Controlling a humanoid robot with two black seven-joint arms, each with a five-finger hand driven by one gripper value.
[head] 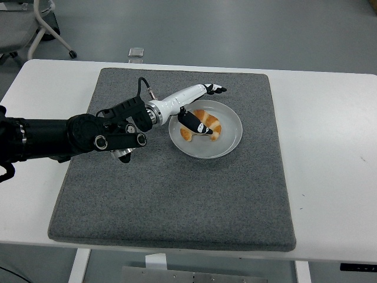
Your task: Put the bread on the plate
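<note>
A golden croissant lies on the grey plate, toward the plate's left half. My left hand hovers over the plate's left rim with its fingers spread apart: some fingers reach past the far rim, and the thumb hangs just above the croissant. The hand holds nothing. My left arm reaches in from the left edge across the grey mat. The right arm is out of sight.
The grey mat covers most of the white table. A small grey object sits on the floor beyond the table's far edge. A chair base stands at the top left.
</note>
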